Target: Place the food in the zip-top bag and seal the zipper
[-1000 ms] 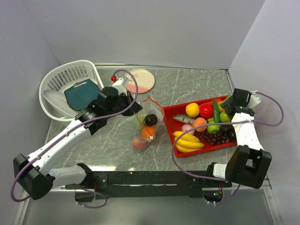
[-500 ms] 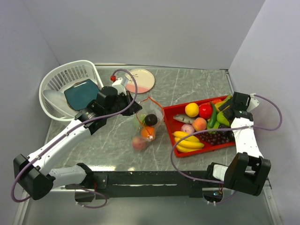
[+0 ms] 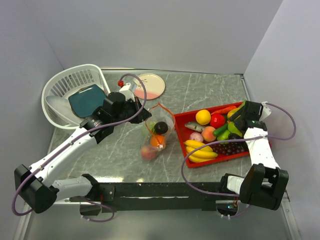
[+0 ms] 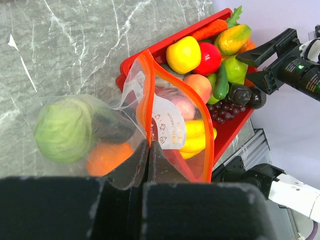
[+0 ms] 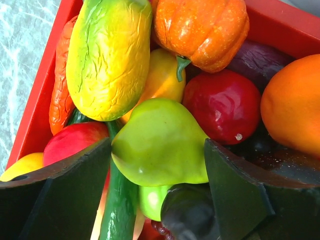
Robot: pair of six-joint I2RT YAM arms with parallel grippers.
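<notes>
Left gripper [image 3: 144, 116] is pinched shut on the rim of the clear bag [image 3: 157, 134]. The bag is held up with its mouth open on the table [image 3: 210, 90], between the white basket [image 3: 65, 92] and the red tray [image 3: 220, 158]. A few pieces already lie inside the bag, but most of the food [image 3: 202, 150] is heaped in the tray. The right gripper [image 3: 234, 121] hangs low over the tray's far right end, among the fruit. A pink plate [image 3: 150, 86] sits at the back of the table.

From the left wrist, the two fingers [image 4: 135, 167] meet on the bag's edge just where the orange zipper [image 4: 150, 95] comes down, and the mouth gapes beyond them. A green ball [image 4: 62, 127], an orange-coloured piece [image 4: 105, 157] and a dark piece [image 4: 115, 127] show through the plastic. Past the mouth lies the tray, with the right gripper's black jaws spread over a green pear [image 4: 235, 69].

From the right wrist, those jaws stand wide apart, one on each side of the pear, with their inner edges just beside its skin. I cannot tell whether they press on it. Crowded round the pear are a wrinkled yellow-green fruit [image 5: 107, 60], a small pumpkin [image 5: 200, 30], a dark red fruit [image 5: 225, 107], a round orange fruit [image 5: 295, 105], a cucumber [image 5: 117, 210] and a carrot [image 5: 60, 100].
</notes>
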